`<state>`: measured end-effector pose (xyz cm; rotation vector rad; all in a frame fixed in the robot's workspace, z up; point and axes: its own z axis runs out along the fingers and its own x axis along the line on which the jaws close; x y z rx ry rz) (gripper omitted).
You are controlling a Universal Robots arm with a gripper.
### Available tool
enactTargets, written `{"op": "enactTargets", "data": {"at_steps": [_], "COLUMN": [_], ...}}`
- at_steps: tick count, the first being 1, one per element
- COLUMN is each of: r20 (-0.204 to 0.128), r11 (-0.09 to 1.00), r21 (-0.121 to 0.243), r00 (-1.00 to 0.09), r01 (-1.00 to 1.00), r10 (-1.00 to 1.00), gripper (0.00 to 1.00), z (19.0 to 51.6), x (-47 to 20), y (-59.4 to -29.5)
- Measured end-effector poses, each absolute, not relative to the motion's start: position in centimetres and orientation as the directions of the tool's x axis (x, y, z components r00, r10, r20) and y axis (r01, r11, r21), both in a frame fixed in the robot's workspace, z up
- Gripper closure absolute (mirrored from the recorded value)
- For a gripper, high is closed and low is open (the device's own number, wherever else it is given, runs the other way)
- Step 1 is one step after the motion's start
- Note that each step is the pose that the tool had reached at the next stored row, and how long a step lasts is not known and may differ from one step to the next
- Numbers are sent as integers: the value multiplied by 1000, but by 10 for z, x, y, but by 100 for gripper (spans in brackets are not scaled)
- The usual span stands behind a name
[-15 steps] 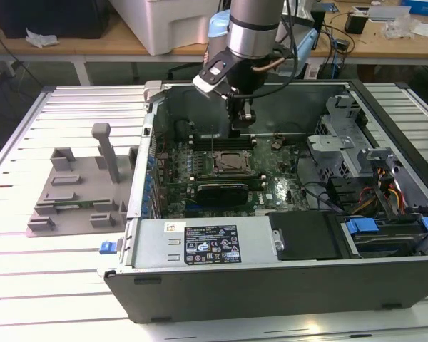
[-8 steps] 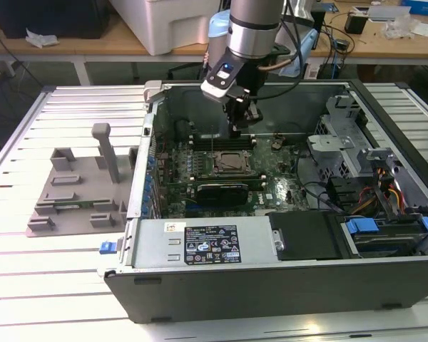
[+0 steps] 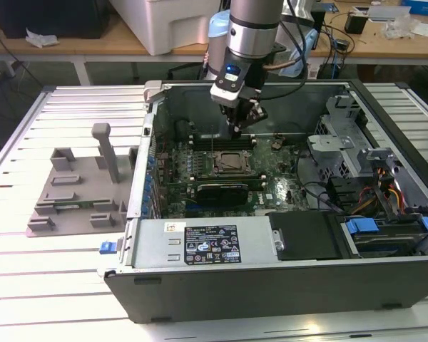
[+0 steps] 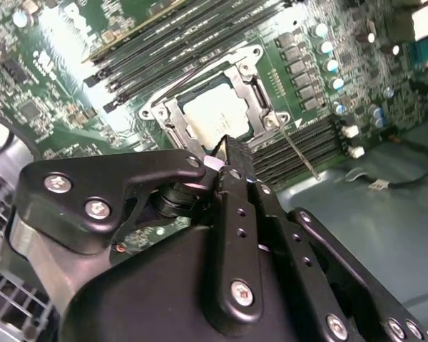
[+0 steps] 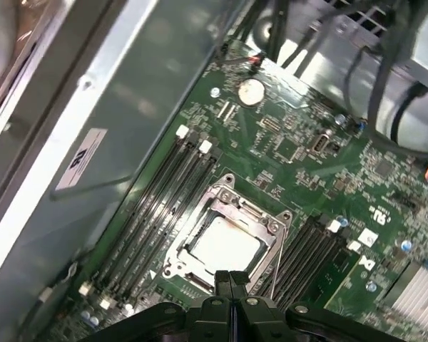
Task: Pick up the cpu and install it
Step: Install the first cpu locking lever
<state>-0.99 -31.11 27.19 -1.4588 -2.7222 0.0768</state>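
Closed hand (image 5: 230, 276) hovers just above cpu (image 5: 225, 246) seated in socket frame (image 5: 244, 209)

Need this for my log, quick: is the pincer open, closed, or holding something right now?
Pincer: closed, holding nothing; the cpu lies in the socket frame beneath it.

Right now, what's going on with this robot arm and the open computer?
A single robot arm reaches into the open computer case. Its hand hangs just above the socket frame on the green motherboard, its fingers shut together with nothing between them. The cpu already lies inside that frame, silver top up, in both wrist views. The hand appears clear of it.
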Motion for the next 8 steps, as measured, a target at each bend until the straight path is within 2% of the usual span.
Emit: {"op": "enactTargets", "data": {"at_steps": [8], "r20": [22], "r11": [685], "r21": [-68], "r00": [-685], "r01": [725], "r10": [728], "gripper": [89], "z": [272], "x": [-10], "y": [-311]}}
